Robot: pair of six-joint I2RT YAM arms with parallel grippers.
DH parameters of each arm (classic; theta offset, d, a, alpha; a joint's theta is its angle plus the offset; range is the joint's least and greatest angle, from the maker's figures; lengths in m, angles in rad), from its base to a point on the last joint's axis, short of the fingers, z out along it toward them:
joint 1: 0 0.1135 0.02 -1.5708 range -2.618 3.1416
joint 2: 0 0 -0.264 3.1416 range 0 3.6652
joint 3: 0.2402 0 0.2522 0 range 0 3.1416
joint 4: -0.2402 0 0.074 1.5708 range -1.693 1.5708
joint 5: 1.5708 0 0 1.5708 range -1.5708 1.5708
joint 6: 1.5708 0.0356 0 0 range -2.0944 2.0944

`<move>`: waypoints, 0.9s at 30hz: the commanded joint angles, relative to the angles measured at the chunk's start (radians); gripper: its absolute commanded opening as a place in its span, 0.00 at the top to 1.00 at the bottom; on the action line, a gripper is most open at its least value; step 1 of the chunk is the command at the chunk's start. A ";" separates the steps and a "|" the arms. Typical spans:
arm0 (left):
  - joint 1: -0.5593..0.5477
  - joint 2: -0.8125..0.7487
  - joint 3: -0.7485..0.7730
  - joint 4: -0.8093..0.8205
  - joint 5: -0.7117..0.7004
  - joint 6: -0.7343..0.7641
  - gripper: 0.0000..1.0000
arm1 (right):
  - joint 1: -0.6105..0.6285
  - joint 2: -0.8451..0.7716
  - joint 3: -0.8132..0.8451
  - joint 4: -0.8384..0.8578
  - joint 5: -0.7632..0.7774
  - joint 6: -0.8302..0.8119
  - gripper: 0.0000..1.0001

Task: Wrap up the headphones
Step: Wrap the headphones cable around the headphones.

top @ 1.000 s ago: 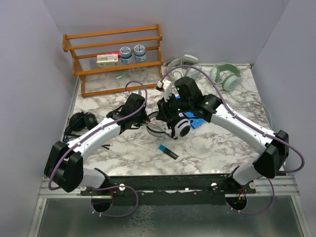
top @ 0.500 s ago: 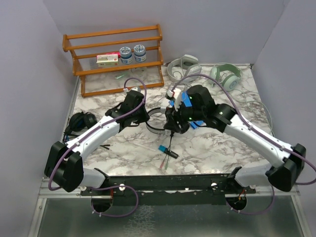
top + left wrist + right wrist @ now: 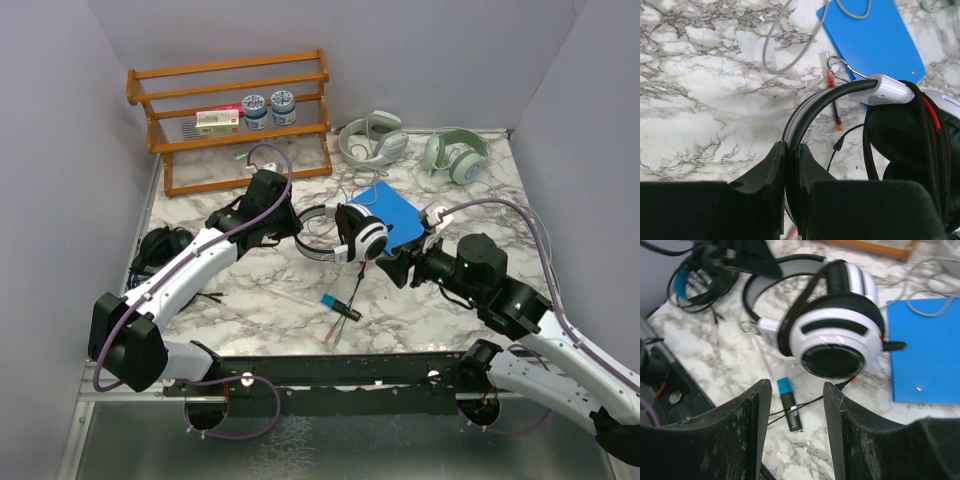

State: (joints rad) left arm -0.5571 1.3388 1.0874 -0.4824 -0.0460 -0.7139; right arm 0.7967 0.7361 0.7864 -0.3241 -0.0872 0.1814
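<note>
The white-and-black headphones (image 3: 357, 236) hang just over the marble table's middle. My left gripper (image 3: 298, 228) is shut on their black headband (image 3: 812, 105), which runs up between its fingers (image 3: 775, 165). Black cord is wound around one ear cup (image 3: 920, 145). A loose thin cable (image 3: 347, 303) trails toward the near edge. My right gripper (image 3: 398, 268) stands open and empty, to the right of the ear cup (image 3: 836, 337) and apart from it. An all-black pair (image 3: 160, 247) lies at the left edge. Two pale pairs (image 3: 373, 137) (image 3: 457, 153) sit at the back.
A blue pad (image 3: 395, 213) lies under and behind the ear cups. A blue-capped black marker (image 3: 341, 307) and thin sticks lie near the front. A wooden rack (image 3: 235, 115) with jars and a box stands at the back left. Grey cables (image 3: 520, 200) loop at the right.
My right gripper has opened, let go of the headphones and drawn back to the right and toward the near edge. The left gripper still holds the headband, slightly further back.
</note>
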 commanded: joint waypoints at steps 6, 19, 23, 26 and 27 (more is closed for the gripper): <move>0.016 -0.095 0.214 -0.091 0.089 -0.036 1.00 | -0.002 -0.238 -0.173 0.119 0.201 0.124 0.45; 0.020 -0.095 0.470 -0.232 0.248 -0.091 1.00 | -0.003 -0.311 -0.422 0.425 0.172 0.162 0.14; 0.019 -0.112 0.525 -0.248 0.291 -0.117 1.00 | -0.003 -0.211 -0.468 0.564 0.160 0.195 0.13; 0.019 -0.133 0.551 -0.256 0.313 -0.134 1.00 | -0.003 -0.130 -0.493 0.681 0.142 0.212 0.16; 0.019 -0.138 0.558 -0.261 0.320 -0.138 1.00 | -0.003 -0.097 -0.499 0.725 0.129 0.210 0.17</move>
State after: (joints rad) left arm -0.5404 1.2690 1.5703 -0.7765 0.1761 -0.7734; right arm 0.7948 0.5629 0.3164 0.1802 0.0761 0.3637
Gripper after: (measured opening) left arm 0.145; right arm 0.849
